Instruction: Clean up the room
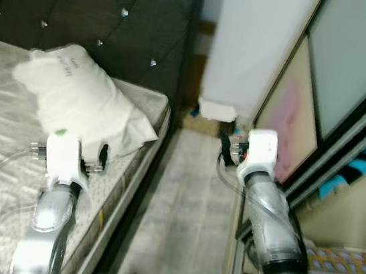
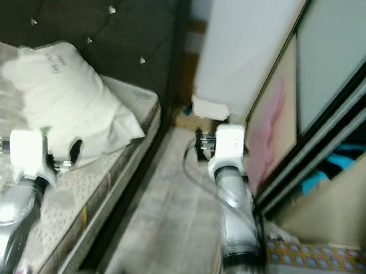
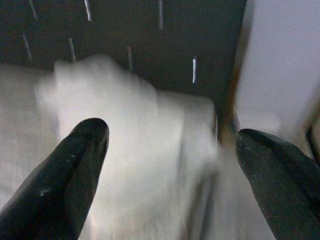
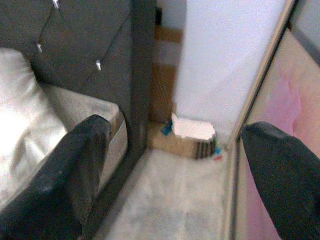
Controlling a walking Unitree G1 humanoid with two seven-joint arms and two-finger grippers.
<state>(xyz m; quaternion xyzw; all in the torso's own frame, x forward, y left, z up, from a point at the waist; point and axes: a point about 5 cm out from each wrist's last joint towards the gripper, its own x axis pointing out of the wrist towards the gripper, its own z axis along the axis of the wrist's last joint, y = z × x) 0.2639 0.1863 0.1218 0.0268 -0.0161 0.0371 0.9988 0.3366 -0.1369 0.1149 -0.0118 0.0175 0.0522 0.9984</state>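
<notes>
White pillow (image 1: 80, 100) lies on the mattress (image 1: 3, 120) against the dark tufted headboard (image 1: 117, 20). Left gripper (image 3: 170, 165) hovers over the mattress just short of the pillow, its 2 fingers spread wide and empty. Right gripper (image 4: 175, 170) hangs above the grey floor (image 1: 187, 205) between bed and sliding wardrobe door (image 1: 352, 85), fingers wide apart, empty, facing a small box (image 4: 192, 132) at the wall.
</notes>
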